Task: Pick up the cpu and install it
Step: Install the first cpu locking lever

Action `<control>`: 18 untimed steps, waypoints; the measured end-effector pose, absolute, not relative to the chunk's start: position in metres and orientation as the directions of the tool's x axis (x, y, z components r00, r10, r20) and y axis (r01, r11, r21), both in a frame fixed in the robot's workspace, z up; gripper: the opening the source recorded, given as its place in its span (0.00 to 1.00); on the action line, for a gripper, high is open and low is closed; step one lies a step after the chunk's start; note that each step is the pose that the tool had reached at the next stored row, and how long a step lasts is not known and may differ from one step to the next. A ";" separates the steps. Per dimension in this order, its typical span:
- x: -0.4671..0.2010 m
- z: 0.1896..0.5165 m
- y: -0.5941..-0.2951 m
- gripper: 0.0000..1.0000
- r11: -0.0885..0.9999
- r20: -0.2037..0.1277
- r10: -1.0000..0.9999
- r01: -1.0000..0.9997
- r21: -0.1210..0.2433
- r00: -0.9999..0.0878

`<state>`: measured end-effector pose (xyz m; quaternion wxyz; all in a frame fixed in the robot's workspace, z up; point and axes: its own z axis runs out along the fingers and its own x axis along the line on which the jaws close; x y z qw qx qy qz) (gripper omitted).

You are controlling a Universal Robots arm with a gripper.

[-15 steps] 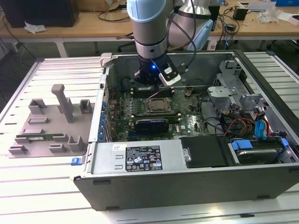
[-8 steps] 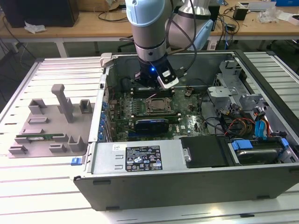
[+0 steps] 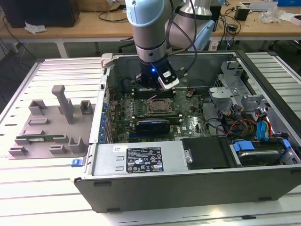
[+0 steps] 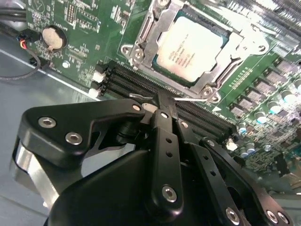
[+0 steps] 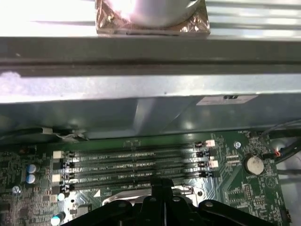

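Looking at the exterior view, we've got a grey tray on the bench, then the open computer case. The tool is pinched narrow, holding nothing, above the memory slots. The cpu sits in its socket just beside.

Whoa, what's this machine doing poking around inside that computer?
A robot arm is reaching down into an open computer case lying on its side on a table. Its job is fitting the cpu. That shiny square chip already lies inside the socket frame on the green board. The hand is shut and holds nothing. It hovers low over the black memory slots, right beside the socket.
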<state>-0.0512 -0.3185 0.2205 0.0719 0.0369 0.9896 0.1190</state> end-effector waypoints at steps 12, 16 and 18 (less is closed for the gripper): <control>-0.051 0.215 -0.310 0.11 0.976 -0.136 0.025 -0.006 0.219 -0.990; -0.051 0.212 -0.310 0.11 0.975 -0.136 0.060 0.029 0.219 -0.989; -0.051 0.209 -0.310 0.11 0.971 -0.136 0.123 0.091 0.219 -0.983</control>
